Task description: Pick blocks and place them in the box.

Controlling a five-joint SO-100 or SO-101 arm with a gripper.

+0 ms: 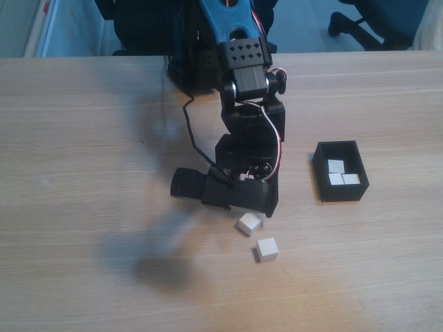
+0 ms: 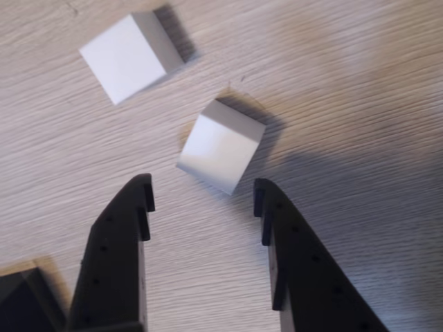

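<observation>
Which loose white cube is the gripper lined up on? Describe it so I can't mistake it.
Start at the black robot gripper on the wooden table. Two small white cubes lie just below it in the fixed view. The target cube is the one touching the gripper's shadow, rotated diamond-wise; the other cube lies farther off.

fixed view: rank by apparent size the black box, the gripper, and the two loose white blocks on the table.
1. gripper, with its black housing
2. black box
3. The two loose blocks, tied: the block nearer the gripper and the block nearer the camera look about alike; the latter's slight edge may be nearness.
</observation>
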